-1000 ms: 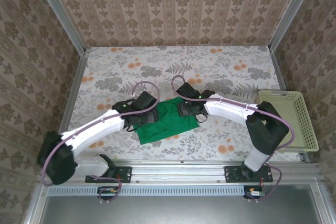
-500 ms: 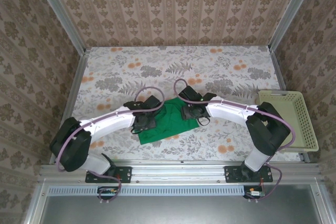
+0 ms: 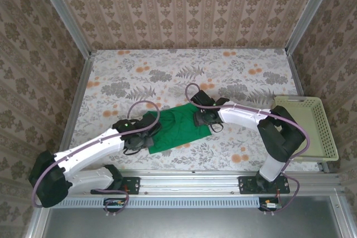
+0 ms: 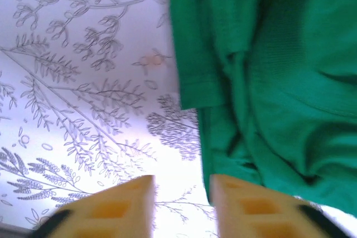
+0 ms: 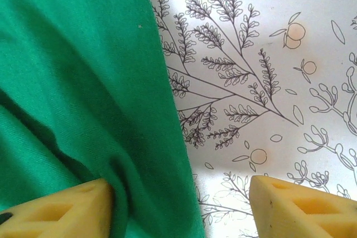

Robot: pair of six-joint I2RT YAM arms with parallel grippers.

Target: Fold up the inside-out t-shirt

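Note:
The inside-out t-shirt (image 3: 179, 127) lies folded into a bright green rectangle on the flowered table, between my two arms. My left gripper (image 3: 149, 137) is low at its near-left edge. In the left wrist view the gripper (image 4: 181, 207) is open with bare table between the yellow fingers (image 4: 111, 210), and the shirt's hem (image 4: 223, 137) lies just beyond the right finger. My right gripper (image 3: 202, 120) sits at the shirt's far-right edge. Seen from the right wrist, that gripper (image 5: 181, 210) is wide open and straddles the cloth's edge (image 5: 83, 82).
A pale yellow-green plastic basket (image 3: 321, 132) stands at the table's right edge. The patterned tabletop (image 3: 167, 73) stretches to the back wall. A metal rail (image 3: 189, 175) runs along the near edge by the arm bases.
My left arm has pulled back from over the shirt's left part to its near-left edge, and its jaws have narrowed. The right gripper has hardly moved.

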